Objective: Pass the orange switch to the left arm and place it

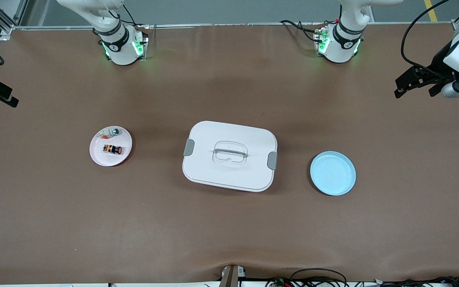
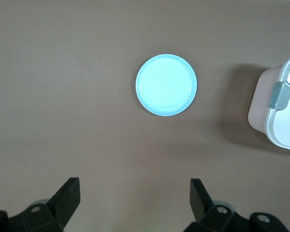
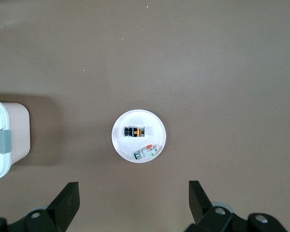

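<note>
We've got the tiny black cylindrical orange switch point(image 1: 112, 149) lying on its side on the round pink plate point(image 1: 98, 156) toward the right arm's end of the table point(image 1: 229, 231), with nothing gripping it. Its long axis runs along the table's length, orange end pointing toward the box. In the right wrist view the right gripper point(image 3: 134, 203) hangs high over the table beside that plate with its fingers point(image 3: 67, 200) spread wide, and the switch point(image 3: 135, 131) sits well clear of them, roughly centred in the gap as seen from above.

Sharing the plate, a bit farther from the front camera, is a small white part with a green-silver end point(image 1: 111, 132), close to the switch but not touching it.

The large white rounded-rectangular plastic box point(image 1: 229, 155) with grey side latches sits mid-table, right between the pink plate and the round light-blue plate point(image 1: 332, 173) toward the left arm's end.

The left gripper point(image 2: 135, 200) is up over bare table near the blue plate, fingers point(image 2: 67, 195) also wide and holding nothing.
</note>
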Robot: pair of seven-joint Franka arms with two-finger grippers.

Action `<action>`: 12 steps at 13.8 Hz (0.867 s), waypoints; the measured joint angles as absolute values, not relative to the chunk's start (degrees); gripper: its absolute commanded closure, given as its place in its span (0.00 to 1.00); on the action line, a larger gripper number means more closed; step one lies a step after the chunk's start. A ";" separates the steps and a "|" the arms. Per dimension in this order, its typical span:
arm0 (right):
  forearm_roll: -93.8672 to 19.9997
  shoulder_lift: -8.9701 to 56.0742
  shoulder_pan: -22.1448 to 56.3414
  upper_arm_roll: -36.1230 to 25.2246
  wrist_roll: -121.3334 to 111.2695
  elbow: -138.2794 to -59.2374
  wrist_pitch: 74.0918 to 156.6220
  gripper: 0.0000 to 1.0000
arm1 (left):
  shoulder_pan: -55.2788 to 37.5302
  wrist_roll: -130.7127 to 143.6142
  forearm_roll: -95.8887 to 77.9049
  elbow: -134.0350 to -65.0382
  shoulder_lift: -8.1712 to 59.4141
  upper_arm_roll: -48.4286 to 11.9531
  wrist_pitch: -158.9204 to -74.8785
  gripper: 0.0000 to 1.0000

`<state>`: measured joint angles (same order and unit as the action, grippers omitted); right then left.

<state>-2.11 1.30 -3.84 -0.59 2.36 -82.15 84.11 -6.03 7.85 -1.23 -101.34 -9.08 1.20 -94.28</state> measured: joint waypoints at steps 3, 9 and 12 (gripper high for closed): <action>-2.11 1.30 -3.84 -0.59 2.36 -82.17 84.13 0.00 | -6.02 7.34 -1.23 -101.34 -9.07 1.21 -94.28 0.00; -2.11 1.30 -3.85 -0.59 2.36 -82.41 84.31 0.00 | -6.02 6.87 -1.23 -101.34 -9.06 1.25 -94.23 0.00; -2.11 1.30 -3.88 -0.61 2.36 -82.96 84.64 0.00 | -6.03 6.86 -1.23 -101.34 -9.06 1.25 -94.23 0.00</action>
